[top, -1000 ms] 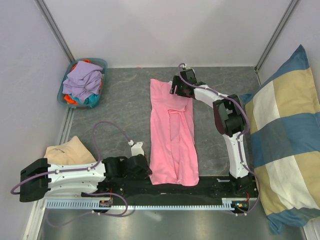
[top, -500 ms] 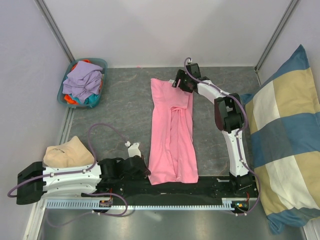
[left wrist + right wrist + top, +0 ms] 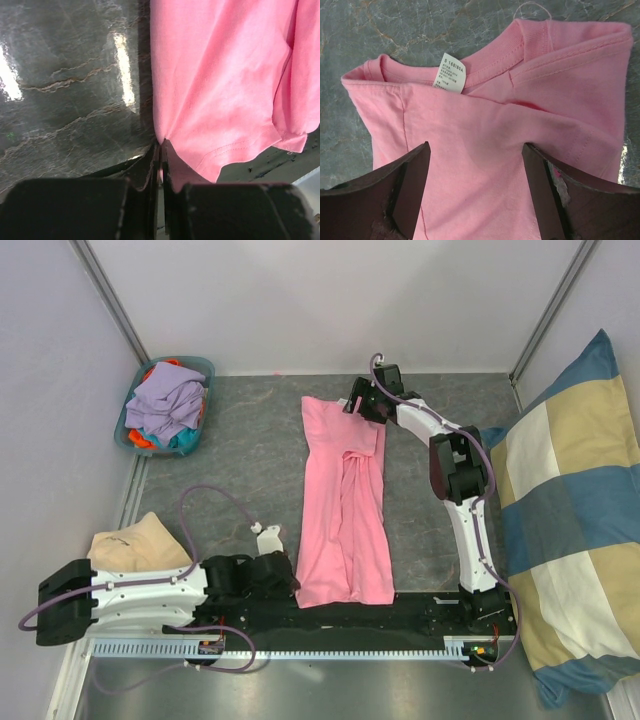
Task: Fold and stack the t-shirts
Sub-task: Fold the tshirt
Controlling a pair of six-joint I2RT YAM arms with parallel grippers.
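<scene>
A bright pink t-shirt [image 3: 345, 505] lies folded into a long strip down the middle of the table, neck end far. My right gripper [image 3: 362, 406] is open over its far right corner; in the right wrist view both fingers [image 3: 410, 170] straddle the pink cloth [image 3: 485, 145] below the white neck label [image 3: 451, 70]. My left gripper [image 3: 296, 583] is shut on the shirt's near left hem corner [image 3: 161, 145], cloth pinched between the jaws. Lavender, teal and orange tees [image 3: 165, 405] lie heaped in a basket.
The teal basket [image 3: 205, 370] stands at the far left corner. A folded beige garment [image 3: 135, 545] lies at the near left. A large blue-and-cream checked cushion [image 3: 570, 530] leans along the right side. A white bottle-like piece [image 3: 268, 537] is part of the left arm's wrist.
The right gripper moved from the shirt's upper right toward the far edge and stayed open. The left arm shifted slightly; the shirt's near end narrowed a little.
</scene>
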